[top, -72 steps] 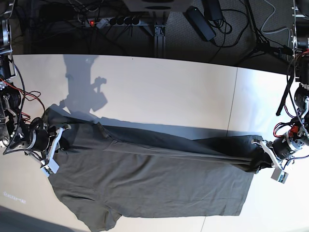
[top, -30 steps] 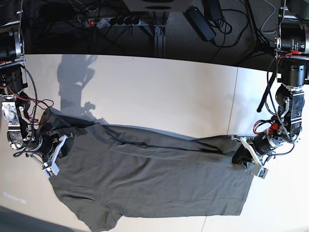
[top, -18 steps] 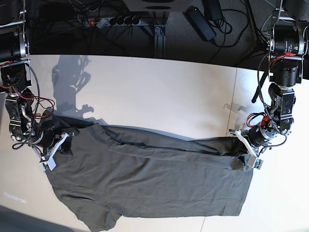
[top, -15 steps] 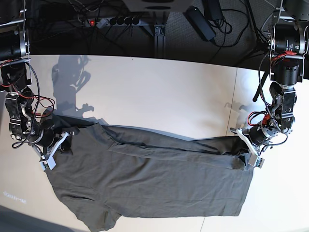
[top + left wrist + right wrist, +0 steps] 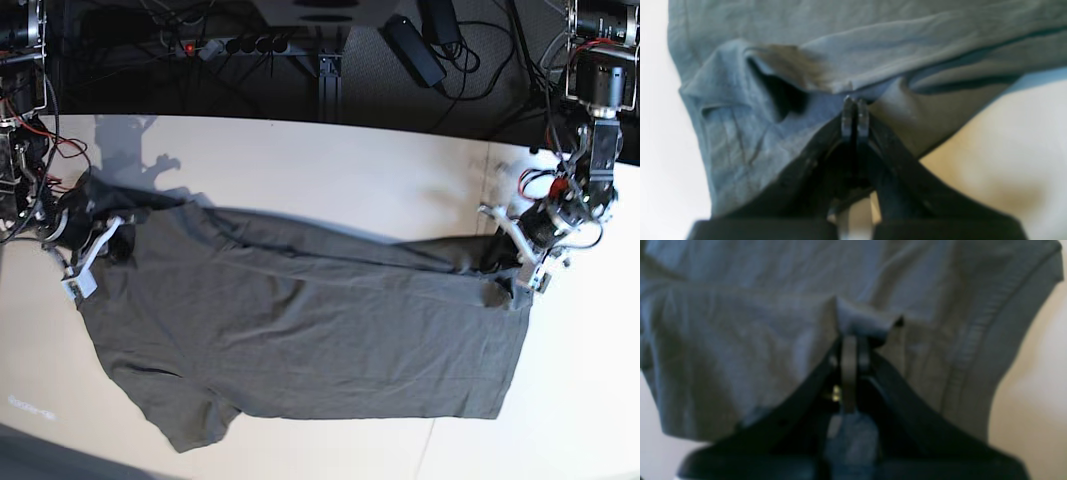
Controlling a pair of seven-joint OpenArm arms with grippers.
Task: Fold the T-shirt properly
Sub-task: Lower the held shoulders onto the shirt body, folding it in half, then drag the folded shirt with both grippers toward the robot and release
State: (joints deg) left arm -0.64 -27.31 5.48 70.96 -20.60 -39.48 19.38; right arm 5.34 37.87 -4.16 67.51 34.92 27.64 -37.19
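Base view: T-shirt (image 5: 300, 340) lying across lower half of surface (image 5: 320, 165), long axis running side to side, tilted slightly down toward view's right. Sleeve-like flap pointing toward near edge, on view's left. Collar direction: cannot tell. Upper border folded over in a long band, with wrinkles at both ends.

Wrist views: left gripper (image 5: 855, 106) with tips together, clamped on T-shirt at upper border; right gripper (image 5: 855, 346) likewise clamped on cloth near opposite end.

Widest open room between upper border and far edge of surface; narrower strip on near side.

Versus earlier base frame: T-shirt shifted toward far edge, together with both grippers; lower flap now entirely within view.
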